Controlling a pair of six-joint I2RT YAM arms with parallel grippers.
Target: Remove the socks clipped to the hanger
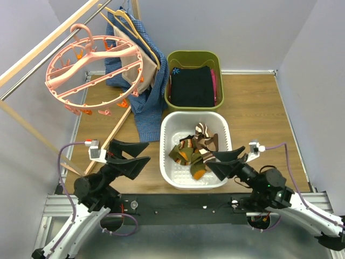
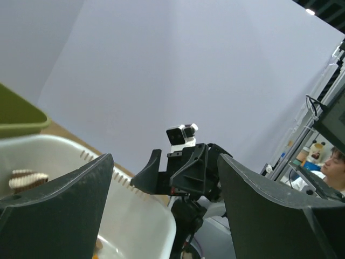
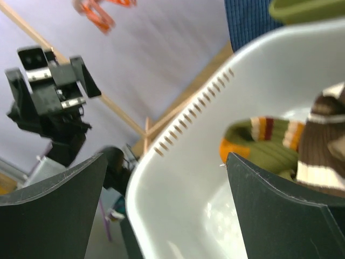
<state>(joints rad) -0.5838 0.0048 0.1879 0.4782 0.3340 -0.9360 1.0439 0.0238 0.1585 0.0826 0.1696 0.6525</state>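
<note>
Left gripper (image 1: 144, 152) and right gripper (image 1: 212, 161) gape empty, flanking the white basket (image 1: 166, 162) of striped socks (image 1: 195, 152), well apart from the pink hanger (image 1: 91, 63).

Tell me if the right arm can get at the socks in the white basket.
Probably yes. The right gripper sits open at the rim of the basket, and the socks lie uncovered just beyond it.

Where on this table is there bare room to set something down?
The widest bare patch of table is on the right, between the white basket, the green bin and the right wall. A narrower strip lies at left, below the pink hanger. The middle is crowded: socks lie in the basket, and the open left gripper and right gripper flank it.
</note>
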